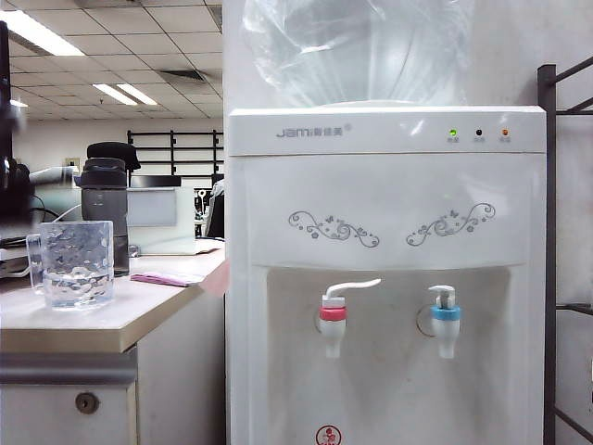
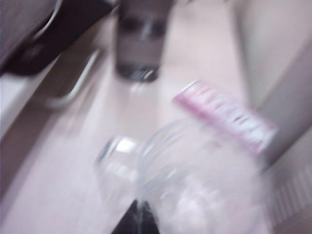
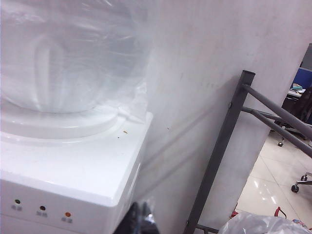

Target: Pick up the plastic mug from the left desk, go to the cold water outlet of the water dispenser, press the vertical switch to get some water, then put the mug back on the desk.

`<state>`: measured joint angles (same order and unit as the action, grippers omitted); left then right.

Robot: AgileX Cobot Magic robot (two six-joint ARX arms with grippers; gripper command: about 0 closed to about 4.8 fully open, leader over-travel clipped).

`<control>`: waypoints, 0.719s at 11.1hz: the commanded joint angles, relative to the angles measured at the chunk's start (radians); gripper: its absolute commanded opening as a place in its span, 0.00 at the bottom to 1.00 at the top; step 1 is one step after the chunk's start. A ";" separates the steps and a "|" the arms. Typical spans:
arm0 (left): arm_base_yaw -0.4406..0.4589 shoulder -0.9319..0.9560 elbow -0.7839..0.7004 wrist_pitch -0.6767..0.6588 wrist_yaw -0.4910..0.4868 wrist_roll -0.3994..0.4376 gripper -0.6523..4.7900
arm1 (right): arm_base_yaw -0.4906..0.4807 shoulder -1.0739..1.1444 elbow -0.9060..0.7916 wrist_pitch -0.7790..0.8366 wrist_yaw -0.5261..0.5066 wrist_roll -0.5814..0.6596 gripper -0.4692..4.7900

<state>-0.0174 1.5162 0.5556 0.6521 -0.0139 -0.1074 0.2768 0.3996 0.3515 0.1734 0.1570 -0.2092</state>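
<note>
The plastic mug (image 1: 72,264) is seen standing upright on the table (image 1: 111,315), holding a little water. The left gripper (image 2: 139,222), fully closed and empty, is blurred just beside it. The right gripper (image 3: 139,219), also fully closed and empty, is held by the water dispenser (image 1: 384,185).

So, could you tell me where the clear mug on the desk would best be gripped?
Probably by the handle. The mug stands upright on the desk, its handle pointing away from the water dispenser, so come level from that outer side. The dimpled wall is wider and holds water, so keep it upright.
</note>
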 commanded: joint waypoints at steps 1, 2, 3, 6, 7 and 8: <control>-0.055 -0.237 -0.002 -0.117 0.008 0.003 0.11 | 0.001 0.000 0.002 0.017 -0.015 0.061 0.08; -0.099 -0.390 -0.016 -0.156 0.019 0.002 0.11 | 0.001 0.000 0.002 0.017 -0.029 0.061 0.08; -0.110 -0.425 -0.017 -0.174 0.020 0.002 0.11 | 0.001 0.000 0.002 0.016 -0.033 0.063 0.08; -0.183 -0.660 -0.029 -0.338 0.040 0.041 0.11 | 0.002 0.000 0.002 0.003 -0.032 0.064 0.08; -0.206 -0.731 -0.058 -0.347 0.037 0.088 0.11 | 0.002 0.000 0.002 0.000 -0.032 0.064 0.08; -0.210 -0.839 -0.133 -0.352 0.037 0.071 0.11 | 0.002 0.000 0.002 -0.002 -0.032 0.063 0.08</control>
<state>-0.2291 0.7040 0.4480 0.3073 0.0242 -0.0269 0.2783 0.3992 0.3504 0.1616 0.1287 -0.1501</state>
